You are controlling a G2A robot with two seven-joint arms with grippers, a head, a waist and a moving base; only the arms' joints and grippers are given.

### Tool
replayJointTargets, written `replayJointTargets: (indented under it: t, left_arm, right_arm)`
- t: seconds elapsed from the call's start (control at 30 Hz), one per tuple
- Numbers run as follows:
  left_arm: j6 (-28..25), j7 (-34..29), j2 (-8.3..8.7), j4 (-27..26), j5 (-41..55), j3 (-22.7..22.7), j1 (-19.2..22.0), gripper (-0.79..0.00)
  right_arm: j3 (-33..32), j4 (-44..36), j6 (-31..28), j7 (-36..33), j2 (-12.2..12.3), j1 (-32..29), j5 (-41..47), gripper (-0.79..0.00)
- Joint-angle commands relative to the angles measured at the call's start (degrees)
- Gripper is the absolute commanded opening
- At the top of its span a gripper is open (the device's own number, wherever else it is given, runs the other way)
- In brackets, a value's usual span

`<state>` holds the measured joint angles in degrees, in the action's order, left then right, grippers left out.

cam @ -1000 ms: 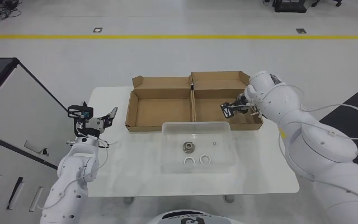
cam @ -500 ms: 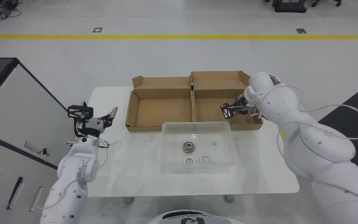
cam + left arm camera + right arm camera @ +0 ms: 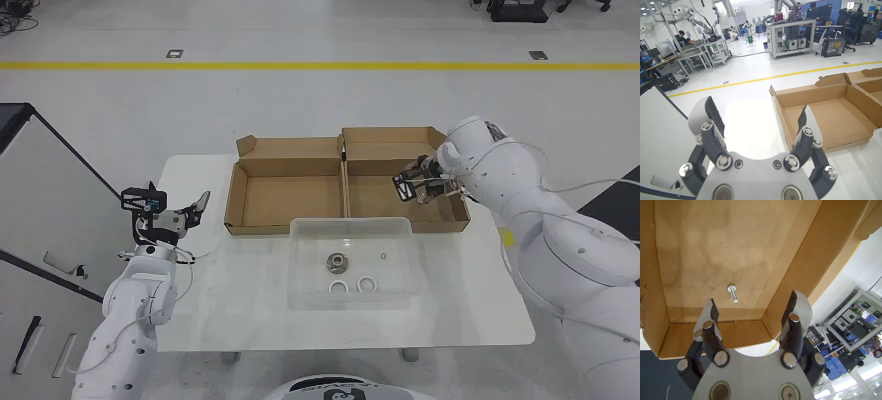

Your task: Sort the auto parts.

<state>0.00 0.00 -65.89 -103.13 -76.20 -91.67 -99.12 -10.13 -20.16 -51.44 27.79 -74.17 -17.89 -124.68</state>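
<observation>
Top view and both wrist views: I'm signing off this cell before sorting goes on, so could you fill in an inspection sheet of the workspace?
surface: white table, carrying two boxes and a bin.
job's things: one bolt lies on the floor of the right cardboard box; the left cardboard box sits against it; the clear bin in front holds a metal part, two white rings and a small pale piece.
clutter: nothing seen.
hands: left hand open, at the table's end, apart from the boxes; right hand open, over the right cardboard box, holding nothing.
cables: cable tangle on the floor by distant benches.
surroundings: yellow floor line beyond the table.
</observation>
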Motion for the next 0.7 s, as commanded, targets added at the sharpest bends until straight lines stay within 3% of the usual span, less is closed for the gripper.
replayJointTargets:
  t: [0.0, 0.23, 0.43, 0.67]
  left_arm:
    - [0.00, 0.00, 0.00, 0.00, 0.00, 0.00, 0.00, 0.000]
    - [0.00, 0.00, 0.00, 0.00, 0.00, 0.00, 0.00, 0.000]
    - [0.00, 0.00, 0.00, 0.00, 0.00, 0.00, 0.00, 0.000]
    - [0.00, 0.00, 0.00, 0.00, 0.00, 0.00, 0.00, 0.000]
  right_arm:
    - [-0.06, -0.64, 0.11, 0.69, 0.29, 0.49, -0.13, 0.000]
    - [0.07, -4.67, 0.07, 4.39, 2.30, 1.90, -1.50, 0.000]
    - [-0.28, -11.20, -2.05, 8.63, 5.39, 3.43, -2.37, 0.000]
    - [-2.47, -22.94, -6.56, 5.54, 10.48, 3.81, -2.11, 0.000]
